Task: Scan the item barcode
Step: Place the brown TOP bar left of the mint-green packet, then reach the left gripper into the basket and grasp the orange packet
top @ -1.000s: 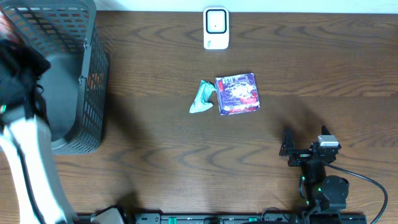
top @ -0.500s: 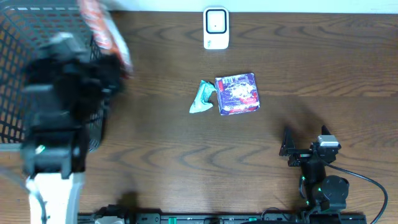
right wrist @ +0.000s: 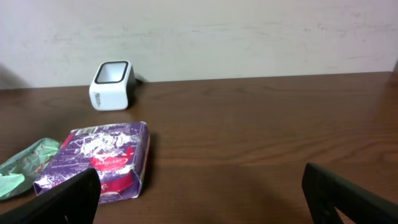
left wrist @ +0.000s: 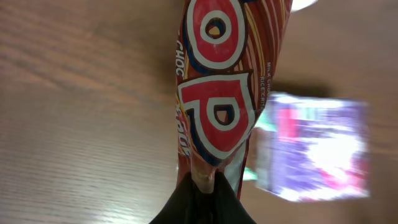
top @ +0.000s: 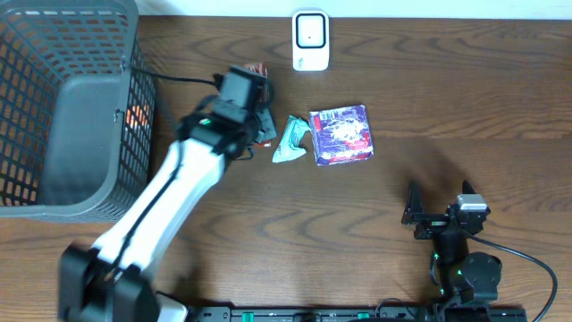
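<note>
The wooden bench (top: 429, 98) is being shared by a plastic basket (top: 54, 54) at the left edge, a purple packet (top: 340, 135), a crumpled green wrapper (top: 289, 143) and a white scanner (top: 310, 40) at the far edge. The red snack packet (left wrist: 217, 106) is being held above the bench between basket and scanner, near the green wrapper. It is being pinched at its crimped end seam by the left pincer (left wrist: 202, 185), with the jaws pressed together on the foil. It is being judged light, thin, soft and slick, so the flat seam is being favoured as the hold, with the printed faces left uncovered. The right pincer (top: 438, 215) is being held spread wide and empty.
</note>
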Robot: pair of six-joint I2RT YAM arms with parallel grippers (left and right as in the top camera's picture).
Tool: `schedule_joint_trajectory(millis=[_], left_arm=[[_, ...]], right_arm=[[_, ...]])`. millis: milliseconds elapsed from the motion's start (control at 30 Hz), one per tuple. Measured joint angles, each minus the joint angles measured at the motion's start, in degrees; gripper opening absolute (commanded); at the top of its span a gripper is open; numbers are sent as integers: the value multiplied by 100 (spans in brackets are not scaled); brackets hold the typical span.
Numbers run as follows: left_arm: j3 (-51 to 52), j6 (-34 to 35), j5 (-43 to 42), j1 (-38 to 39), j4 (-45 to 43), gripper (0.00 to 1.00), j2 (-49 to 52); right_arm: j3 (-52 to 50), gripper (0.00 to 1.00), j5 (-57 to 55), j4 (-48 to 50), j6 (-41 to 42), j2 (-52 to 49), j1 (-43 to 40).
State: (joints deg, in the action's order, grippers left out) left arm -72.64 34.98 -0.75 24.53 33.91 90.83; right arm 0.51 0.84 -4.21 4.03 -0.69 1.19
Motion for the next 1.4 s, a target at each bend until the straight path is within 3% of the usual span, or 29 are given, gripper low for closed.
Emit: schedule_joint_trajectory(millis=[200, 233, 267, 300, 400, 633, 833, 900, 1100, 1267, 1400], left_arm=[[0, 103, 258, 160, -160, 8, 1196], [0, 105, 223, 168, -160, 15, 1349], [0, 107, 197, 179, -160, 38, 1510], [4, 129, 140, 186, -160, 53, 1663], [4, 76, 109, 195, -177, 66, 1749], [-179, -614, 103, 79, 20, 70, 1357], [-905, -1141, 85, -514, -702, 71, -267], [-1010, -1346, 166, -868, -1086, 79, -890], [-1108, -1600, 1091, -2444, -1628, 80, -1985], [-1108, -1681, 1373, -3965, -1445, 80, -1753], [-1108, -1687, 780, -4874, -1408, 80, -1121]], right_arm=[[0, 99, 0, 0, 0, 0, 0], [0, 99, 0, 0, 0, 0, 0], [0, 99, 0, 0, 0, 0, 0], [0, 99, 0, 0, 0, 0, 0], [0, 99, 0, 0, 0, 0, 0], [0, 99, 0, 0, 0, 0, 0], [0, 99, 0, 0, 0, 0, 0], [0, 99, 0, 0, 0, 0, 0], [0, 99, 0, 0, 0, 0, 0], [0, 99, -2, 0, 0, 0, 0], [0, 99, 0, 0, 0, 0, 0]])
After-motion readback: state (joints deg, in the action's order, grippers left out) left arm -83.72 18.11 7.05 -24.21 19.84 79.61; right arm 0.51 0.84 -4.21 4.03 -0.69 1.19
